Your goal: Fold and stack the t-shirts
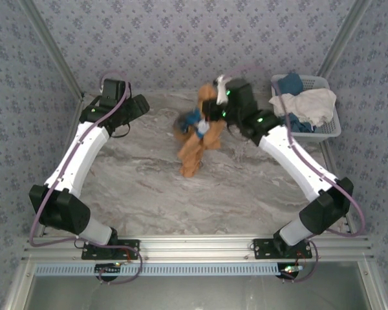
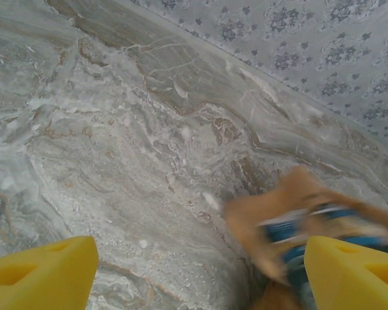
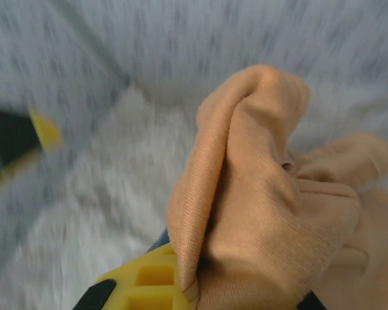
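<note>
The orange-tan t-shirt [image 3: 265,194] bunches in folds over the right gripper [image 3: 233,294], covering most of its yellow finger [image 3: 145,284] (the pale bench [image 3: 103,194] behind is blurred).

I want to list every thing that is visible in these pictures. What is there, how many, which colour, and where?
orange-tan t-shirt: 1, orange-tan with blue-and-white print, hanging bunched over the far middle of the table
white garment: 1, white, heaped in the basket
blue garment: at least 1, blue, in the basket beside the white one
basket: 1, white lattice, far right corner
table: 1, grey marble pattern
walls: blue-grey floral, around the table
left claw: 1, yellow fingers, open, over bare table
right claw: 1, yellow fingers, shut on the orange-tan t-shirt
</note>
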Motion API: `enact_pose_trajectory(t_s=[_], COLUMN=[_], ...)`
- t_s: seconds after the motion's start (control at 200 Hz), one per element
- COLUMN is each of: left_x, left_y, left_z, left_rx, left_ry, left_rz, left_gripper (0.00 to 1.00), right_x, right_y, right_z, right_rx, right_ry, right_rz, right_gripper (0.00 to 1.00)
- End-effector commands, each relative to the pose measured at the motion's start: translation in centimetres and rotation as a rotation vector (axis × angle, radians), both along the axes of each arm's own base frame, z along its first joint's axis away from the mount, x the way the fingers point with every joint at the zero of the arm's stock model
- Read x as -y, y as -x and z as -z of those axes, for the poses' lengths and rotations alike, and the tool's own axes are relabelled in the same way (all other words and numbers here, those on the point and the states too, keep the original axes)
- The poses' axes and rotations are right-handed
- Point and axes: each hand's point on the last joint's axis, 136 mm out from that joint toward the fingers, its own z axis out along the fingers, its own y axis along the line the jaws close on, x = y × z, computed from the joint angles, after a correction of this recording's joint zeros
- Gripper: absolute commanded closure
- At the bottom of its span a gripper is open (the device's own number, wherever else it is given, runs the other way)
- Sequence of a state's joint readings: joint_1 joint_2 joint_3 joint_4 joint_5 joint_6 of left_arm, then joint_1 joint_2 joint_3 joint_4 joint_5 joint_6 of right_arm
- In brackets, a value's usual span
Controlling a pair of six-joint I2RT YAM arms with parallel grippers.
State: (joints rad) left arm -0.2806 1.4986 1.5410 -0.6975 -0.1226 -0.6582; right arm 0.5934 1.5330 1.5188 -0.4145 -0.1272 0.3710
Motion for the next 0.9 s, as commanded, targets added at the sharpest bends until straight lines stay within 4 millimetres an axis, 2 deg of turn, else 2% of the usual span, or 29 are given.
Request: enact_pose_trajectory(t_s=[0.0, 0.07, 0.145, 0.205, 0.365, 0.485, 0.55, 0.61, 0.665, 0.734, 0.779, 0.794, 0.894], left_x=[0.2, 1.4, 2.8, 3.8, 6.5, 8.4, 8.8, 8.9, 9.4, 10.3, 10.7, 10.8, 12.0], left_y=[1.7, 2.3, 3.1, 3.8, 5.6, 6.6, 7.1, 7.6, 8.0, 8.4, 8.7, 8.8, 9.9], left_z=[2.2, 3.7, 5.5, 6.8, 9.7, 11.7, 13.0, 14.0, 14.7, 14.8, 14.8, 14.8, 15.3], left_rx=[-0.089, -0.139, -0.194, -0.24, -0.335, -0.405, -0.454, -0.499, -0.531, -0.54, -0.544, -0.546, -0.591], left_ry=[0.002, 0.044, 0.065, 0.064, 0.071, 0.122, 0.146, 0.173, 0.217, 0.282, 0.3, 0.305, 0.327], left_rz=[0.038, 0.084, 0.139, 0.176, 0.251, 0.259, 0.237, 0.201, 0.179, 0.169, 0.162, 0.161, 0.161], left_gripper=[0.17, 0.2, 0.23, 0.25, 0.26, 0.25, 0.24, 0.22, 0.21, 0.2, 0.19, 0.19, 0.17], right_x=[-2.6, -3.3, -3.5, -3.0, -2.9, -3.2, -3.7, -4.1, -3.9, -3.0, -2.3, -1.6, 1.2], right_y=[4.6, 7.2, 9.1, 9.8, 11.1, 13.0, 14.5, 16.0, 16.9, 16.4, 15.0, 14.9, 11.5], right_z=[6.3, 10.6, 12.7, 13.5, 13.9, 14.9, 15.1, 15.1, 15.1, 14.4, 13.3, 14.0, 13.5], right_rx=[-0.194, -0.343, -0.424, -0.433, -0.43, -0.459, -0.483, -0.49, -0.484, -0.476, -0.446, -0.465, -0.441], right_ry=[0.009, 0.035, 0.059, 0.1, 0.13, 0.168, 0.158, 0.168, 0.201, 0.167, 0.118, 0.113, 0.024], right_rz=[-0.176, -0.256, -0.322, -0.32, -0.367, -0.432, -0.498, -0.571, -0.607, -0.562, -0.497, -0.47, -0.281], right_gripper=[0.97, 0.92, 0.93, 1.0, 1.0, 1.0, 0.9, 0.75, 0.65, 0.56, 0.5, 0.48, 0.4])
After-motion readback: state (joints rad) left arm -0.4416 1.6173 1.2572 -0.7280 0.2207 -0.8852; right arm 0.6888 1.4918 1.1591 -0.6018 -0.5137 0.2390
